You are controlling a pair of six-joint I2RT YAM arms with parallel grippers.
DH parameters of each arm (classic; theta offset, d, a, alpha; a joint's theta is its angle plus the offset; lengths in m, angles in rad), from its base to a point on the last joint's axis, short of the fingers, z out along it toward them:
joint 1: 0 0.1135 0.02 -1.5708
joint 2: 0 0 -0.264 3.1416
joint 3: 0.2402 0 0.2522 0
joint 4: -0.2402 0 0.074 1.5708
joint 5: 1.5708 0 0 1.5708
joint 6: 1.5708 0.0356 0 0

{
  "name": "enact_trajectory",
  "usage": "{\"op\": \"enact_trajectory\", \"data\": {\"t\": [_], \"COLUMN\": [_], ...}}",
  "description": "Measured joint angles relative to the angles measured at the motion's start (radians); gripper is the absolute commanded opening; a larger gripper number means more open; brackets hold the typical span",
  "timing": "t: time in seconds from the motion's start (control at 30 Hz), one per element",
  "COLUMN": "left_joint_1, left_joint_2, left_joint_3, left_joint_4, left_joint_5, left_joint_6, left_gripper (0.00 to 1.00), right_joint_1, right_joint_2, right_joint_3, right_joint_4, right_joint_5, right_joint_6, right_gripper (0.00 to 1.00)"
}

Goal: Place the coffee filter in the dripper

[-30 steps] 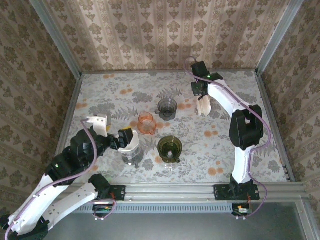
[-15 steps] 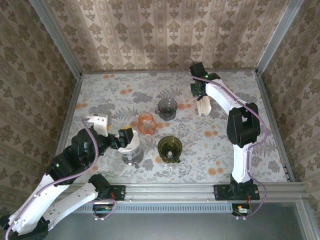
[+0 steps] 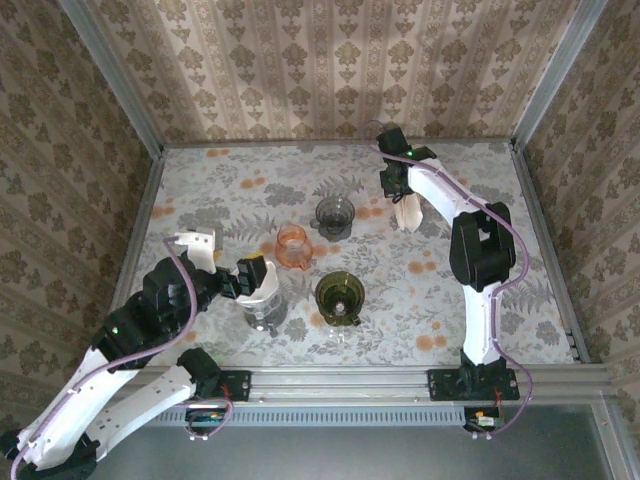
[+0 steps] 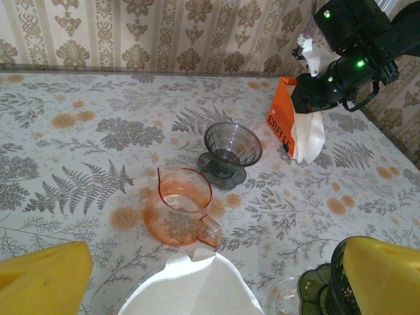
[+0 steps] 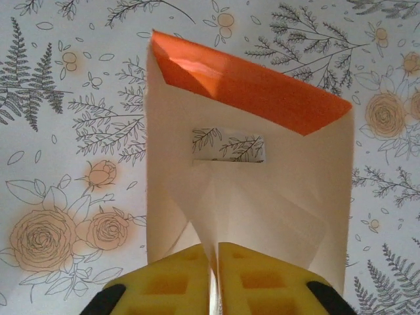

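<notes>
The right end effector was closed on a coffee filter in the orange pack; it should lift slowly. The left end effector stood wide.

**Centre cluster:** four vessels stand close together, leaving you only narrow gaps.
- grey dripper, farthest
- orange jug, just left of it and nearer
- green dripper, near centre
- clear dripper, near left, under the left gripper

**Far right:** the orange filter box stands here. The right gripper is pinched on a coffee filter at it, and its arm arches over the right side.

**Free room for you:** the far-left table, and the right edge beyond the arm.
</notes>
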State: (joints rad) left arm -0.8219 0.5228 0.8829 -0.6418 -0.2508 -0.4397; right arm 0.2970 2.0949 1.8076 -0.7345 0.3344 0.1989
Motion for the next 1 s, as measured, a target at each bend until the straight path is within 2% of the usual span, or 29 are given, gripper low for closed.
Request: {"op": "enact_trajectory", "data": {"t": [0.1,0.43,0.6,0.77,1.0], "left_joint_1": [0.003,0.005,0.005,0.005,0.005], "left_joint_2": [0.000,-0.001,-0.001,-0.011,-0.031], "left_joint_3": [0.000,0.000,0.000,0.000,0.000], "left_joint_4": [0.000,0.000,0.000,0.000,-0.001], "left_joint_5": [0.000,0.000,0.004,0.009,0.018], "left_joint_6": [0.000,0.000,0.000,0.000,0.000], "left_gripper": [1.00,1.00,1.00,1.00,1.00], "right_joint_1": [0.000,0.008,0.027,0.060,0.212], "right_joint_2": [-0.001,-0.098,-0.234,-0.415,-0.711], "right_joint_3": [0.002,0.002,-0.028,-0.134,-0.261], "right_joint_4": [0.001,0.000,0.005,0.012,-0.027], "right_joint_5": [0.000,0.000,0.004,0.010,-0.005], "right_joint_6": [-0.008,-0.010,0.001,0.029,0.090], "right_gripper": [0.00,0.00,0.00,0.00,0.00]}}
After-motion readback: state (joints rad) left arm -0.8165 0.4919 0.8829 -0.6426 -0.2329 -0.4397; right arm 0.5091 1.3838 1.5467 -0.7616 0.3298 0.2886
